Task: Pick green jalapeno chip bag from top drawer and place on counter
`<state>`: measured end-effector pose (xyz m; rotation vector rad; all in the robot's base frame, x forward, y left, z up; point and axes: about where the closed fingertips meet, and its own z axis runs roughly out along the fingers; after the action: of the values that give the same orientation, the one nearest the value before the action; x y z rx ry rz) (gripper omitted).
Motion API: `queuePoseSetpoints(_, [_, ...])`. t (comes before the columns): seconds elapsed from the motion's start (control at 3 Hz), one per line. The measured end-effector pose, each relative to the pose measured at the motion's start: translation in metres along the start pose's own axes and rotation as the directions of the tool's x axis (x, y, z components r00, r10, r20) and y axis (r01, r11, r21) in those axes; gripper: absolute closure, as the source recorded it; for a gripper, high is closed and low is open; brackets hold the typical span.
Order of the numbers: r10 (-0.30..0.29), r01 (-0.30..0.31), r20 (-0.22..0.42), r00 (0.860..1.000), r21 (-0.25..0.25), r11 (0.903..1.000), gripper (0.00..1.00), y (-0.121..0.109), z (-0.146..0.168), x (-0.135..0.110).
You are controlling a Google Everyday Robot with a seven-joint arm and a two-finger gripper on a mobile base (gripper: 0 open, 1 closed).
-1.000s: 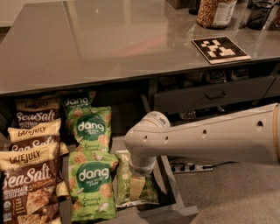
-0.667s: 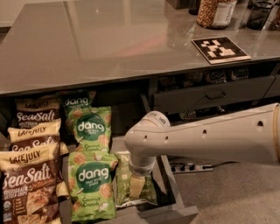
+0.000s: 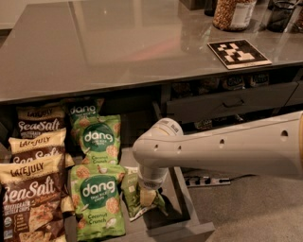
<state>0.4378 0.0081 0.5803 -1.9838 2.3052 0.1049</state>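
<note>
Office break-room kitchenette, stocked for snacking.

Shows in the long glossy counter (image 3: 118, 42) with a snack jar (image 3: 232, 13) and a black-and-white marker tile (image 3: 239, 53) on it, in grey handled drawers (image 3: 232, 101) beneath, and in the open top drawer (image 3: 189, 222) packed in rows with Sea Salt bags (image 3: 33, 198) and Dang bags (image 3: 97, 198); has a robot gripper (image 3: 147, 197) low inside that drawer at the green jalapeno chip bag (image 3: 130, 189).

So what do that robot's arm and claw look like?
The arm is a thick, smooth, off-white tube with a row of small dark holes along its side, ending in a rounded joint. A short pale wrist drops from there. The claw beneath it, down in the top drawer at the green jalapeno chip bag, looks pale too; no cables show.
</note>
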Motion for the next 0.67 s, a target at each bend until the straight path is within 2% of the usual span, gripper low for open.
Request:
queuePoseSetpoints(0.33, [0.0,0.0,0.0,1.0,0.0,1.0,1.0,-0.0001,-0.0088,-0.0011])
queuePoseSetpoints(0.67, [0.0,0.0,0.0,1.0,0.0,1.0,1.0,-0.0001,-0.0127,-0.0015])
